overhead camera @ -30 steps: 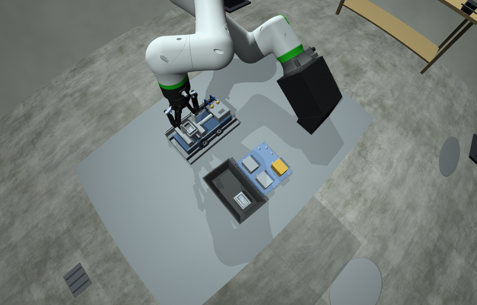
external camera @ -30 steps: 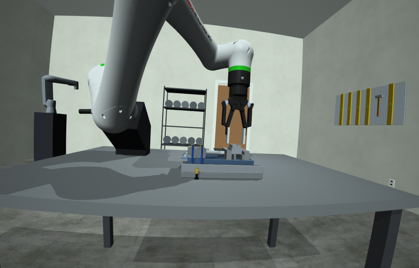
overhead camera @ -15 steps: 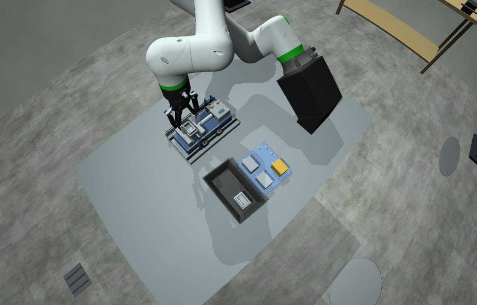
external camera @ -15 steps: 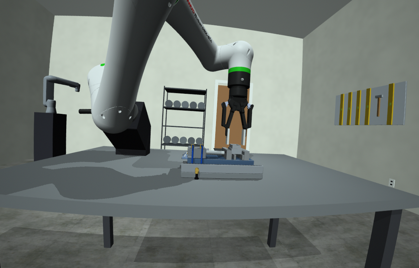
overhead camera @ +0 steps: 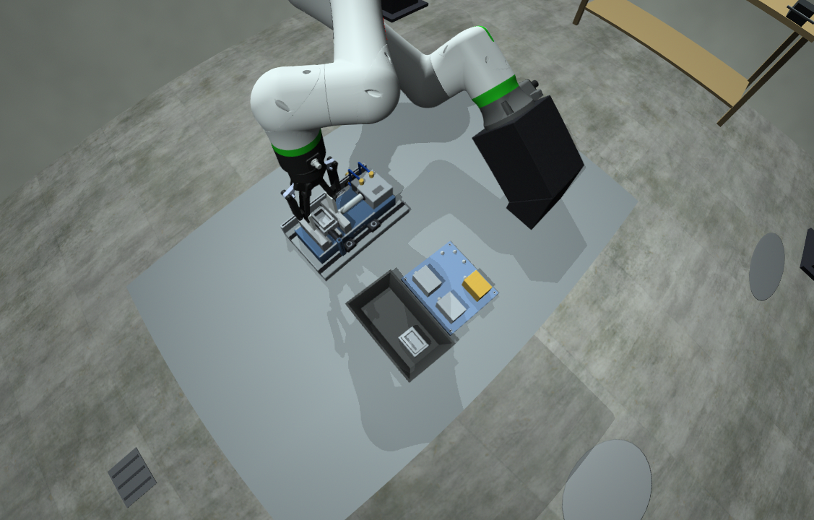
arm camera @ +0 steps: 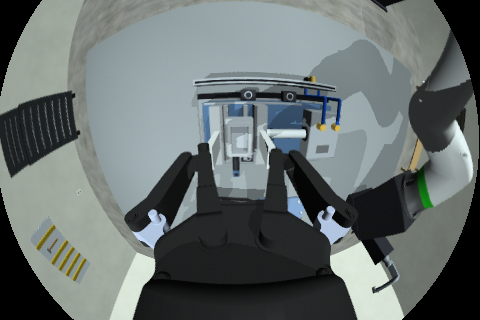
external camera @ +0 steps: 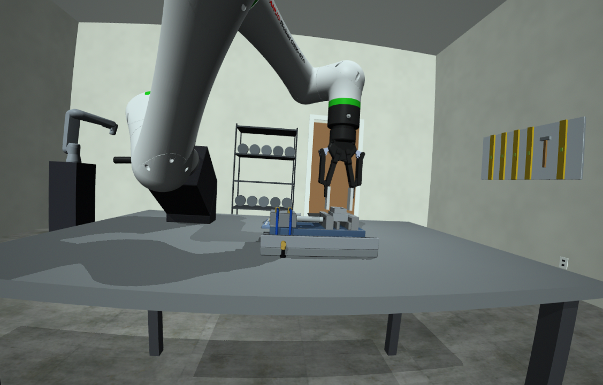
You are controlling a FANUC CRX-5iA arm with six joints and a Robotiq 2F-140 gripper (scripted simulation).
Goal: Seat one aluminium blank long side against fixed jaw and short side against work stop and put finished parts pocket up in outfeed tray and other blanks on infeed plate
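We hover our gripper [external camera: 340, 191] above the vise [overhead camera: 344, 219], jaws partly apart and holding nothing. A finished part [overhead camera: 322, 219] sits in the vise opening — it must go first. One finished part [overhead camera: 414, 340] already lies in the outfeed tray [overhead camera: 370, 290]; three blanks wait on the infeed plate [overhead camera: 455, 255]. Only the top view shows tray and plate — the exterior view shows our height.
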